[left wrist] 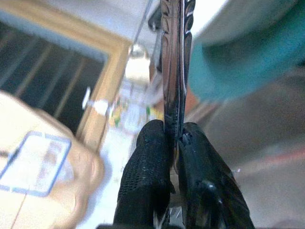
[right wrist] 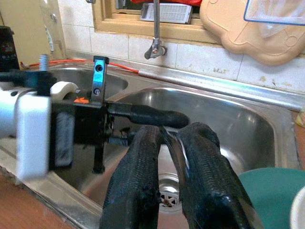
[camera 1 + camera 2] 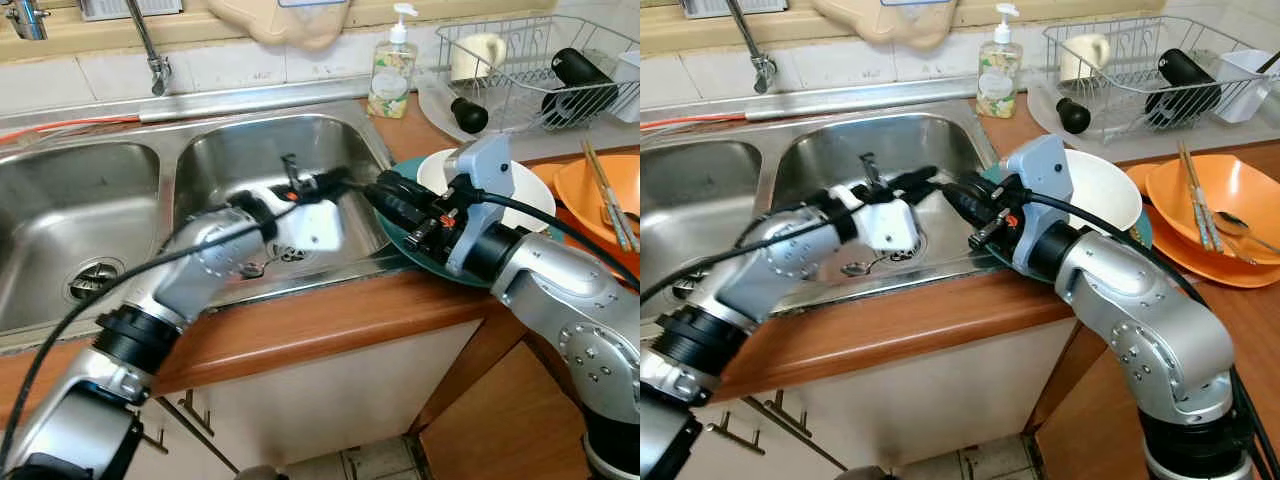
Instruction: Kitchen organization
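A utensil (image 1: 174, 62) is gripped by both the left claw (image 3: 335, 183) and right claw (image 3: 385, 190) over the sink (image 3: 330, 130), where a mistimed release could drop it into the basin.

soap bottle (image 3: 392, 70) behind sink | tap (image 3: 150, 45) above | window frame (image 2: 138, 24)

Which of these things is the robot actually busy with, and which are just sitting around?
In use: left gripper and right gripper, both pinching a piece of cutlery over the sink.

Lying about: soap bottle, dish rack, orange bowl, white bowl.
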Available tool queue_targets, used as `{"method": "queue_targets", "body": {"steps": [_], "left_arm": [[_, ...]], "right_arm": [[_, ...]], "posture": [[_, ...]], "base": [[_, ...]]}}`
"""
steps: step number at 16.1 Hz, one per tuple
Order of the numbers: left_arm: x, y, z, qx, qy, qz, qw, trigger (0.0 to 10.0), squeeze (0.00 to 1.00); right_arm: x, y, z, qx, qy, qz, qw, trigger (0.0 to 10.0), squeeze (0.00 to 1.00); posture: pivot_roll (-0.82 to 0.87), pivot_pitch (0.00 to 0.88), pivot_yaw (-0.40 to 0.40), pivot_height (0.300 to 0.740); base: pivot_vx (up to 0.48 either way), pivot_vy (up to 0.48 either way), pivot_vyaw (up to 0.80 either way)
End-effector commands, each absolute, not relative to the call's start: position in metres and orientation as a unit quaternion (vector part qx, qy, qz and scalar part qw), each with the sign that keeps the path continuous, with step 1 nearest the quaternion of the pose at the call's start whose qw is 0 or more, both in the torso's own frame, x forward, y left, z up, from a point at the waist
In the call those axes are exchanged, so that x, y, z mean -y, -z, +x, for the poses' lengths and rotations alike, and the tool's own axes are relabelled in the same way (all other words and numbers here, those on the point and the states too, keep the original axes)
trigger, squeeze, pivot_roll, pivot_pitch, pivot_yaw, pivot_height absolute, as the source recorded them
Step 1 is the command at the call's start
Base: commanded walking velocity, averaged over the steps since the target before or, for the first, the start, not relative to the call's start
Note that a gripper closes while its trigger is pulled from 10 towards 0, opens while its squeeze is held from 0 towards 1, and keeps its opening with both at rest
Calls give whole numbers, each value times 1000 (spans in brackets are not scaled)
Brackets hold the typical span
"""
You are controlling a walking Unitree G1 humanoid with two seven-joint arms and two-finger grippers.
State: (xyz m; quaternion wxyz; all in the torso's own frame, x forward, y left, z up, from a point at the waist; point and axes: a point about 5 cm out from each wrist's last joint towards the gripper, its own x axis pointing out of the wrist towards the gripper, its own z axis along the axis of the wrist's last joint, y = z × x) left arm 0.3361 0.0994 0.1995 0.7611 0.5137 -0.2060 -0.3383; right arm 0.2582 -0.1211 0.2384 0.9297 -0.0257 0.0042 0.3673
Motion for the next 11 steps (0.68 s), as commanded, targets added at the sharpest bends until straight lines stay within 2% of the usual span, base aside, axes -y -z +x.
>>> {"method": "queue_targets", "body": {"steps": [1,4,5,6,7,8,9,11], "left_arm": [[-118,-199,348,167,307,528,774,0,0],[-132,-189,360,107,291,540,782,0,0],[-139,-183,366,73,286,547,783,980,0],[-144,-176,371,38,283,552,783,2118,0],[-148,-169,375,0,283,551,785,4667,0],[-152,-161,378,-44,285,552,783,10000,0],[-155,-154,379,-80,293,553,776,10000,0],[-162,-144,382,-138,285,530,786,10000,0]], "right_arm": [[126,-240,255,0,-365,-40,930,10000,0],[128,-230,250,-26,-371,-79,925,10000,0],[124,-227,247,-35,-383,-83,920,10000,0],[121,-225,245,-41,-393,-87,915,10000,0],[119,-223,244,-45,-399,-91,911,10000,0],[117,-221,243,-49,-404,-95,908,10000,0],[115,-219,243,-51,-408,-97,906,10000,0],[111,-217,241,-55,-415,-103,902,10000,0]], "posture": [[-47,0,69,740],[-53,0,72,740],[-55,0,72,740],[-56,0,72,740],[-57,0,71,740],[-57,0,71,740],[-58,0,69,740],[-62,0,68,740]], "base": [[0,0,0],[0,0,0],[0,0,0],[0,0,0],[0,0,0],[0,0,0],[0,0,0],[0,0,0]]}}
